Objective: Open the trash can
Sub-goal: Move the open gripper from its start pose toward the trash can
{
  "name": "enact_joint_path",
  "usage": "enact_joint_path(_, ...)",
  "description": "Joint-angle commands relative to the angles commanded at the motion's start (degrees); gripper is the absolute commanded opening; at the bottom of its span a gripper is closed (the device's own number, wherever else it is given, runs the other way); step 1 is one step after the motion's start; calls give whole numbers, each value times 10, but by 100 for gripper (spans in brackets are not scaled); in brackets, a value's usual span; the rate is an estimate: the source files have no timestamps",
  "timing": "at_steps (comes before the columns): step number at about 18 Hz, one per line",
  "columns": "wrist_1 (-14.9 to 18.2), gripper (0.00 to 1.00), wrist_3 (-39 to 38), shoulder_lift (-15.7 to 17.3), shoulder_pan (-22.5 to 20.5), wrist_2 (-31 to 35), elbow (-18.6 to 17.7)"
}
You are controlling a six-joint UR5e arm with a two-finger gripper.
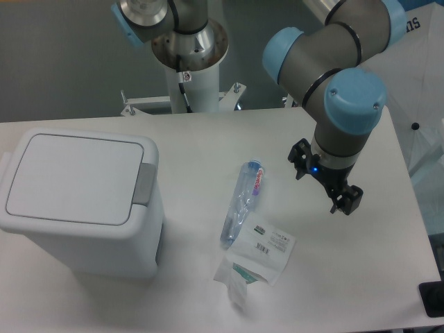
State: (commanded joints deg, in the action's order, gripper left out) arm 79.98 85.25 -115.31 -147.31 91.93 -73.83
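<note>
The trash can (80,208) is a big white boxy bin standing at the left of the table. Its flat lid (73,179) lies shut, and the grey push-latch tab (144,184) is on its right edge. My gripper (324,179) hangs over the right part of the table, far to the right of the bin and touching nothing. Its two black fingers (347,199) stand apart, with nothing between them.
A clear plastic bottle (243,201) lies on its side between the bin and the gripper. A white plastic packet (258,255) lies just in front of it. The arm's white base post (189,76) stands at the table's far edge.
</note>
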Motion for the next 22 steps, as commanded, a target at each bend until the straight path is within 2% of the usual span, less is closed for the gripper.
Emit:
enact_joint_path(17,-18,100,-3,15,5,4,-8)
enact_joint_path(20,-14,100,-3,29,6,-2,-14)
enact_joint_path(22,-11,100,-33,46,7,-2,-25)
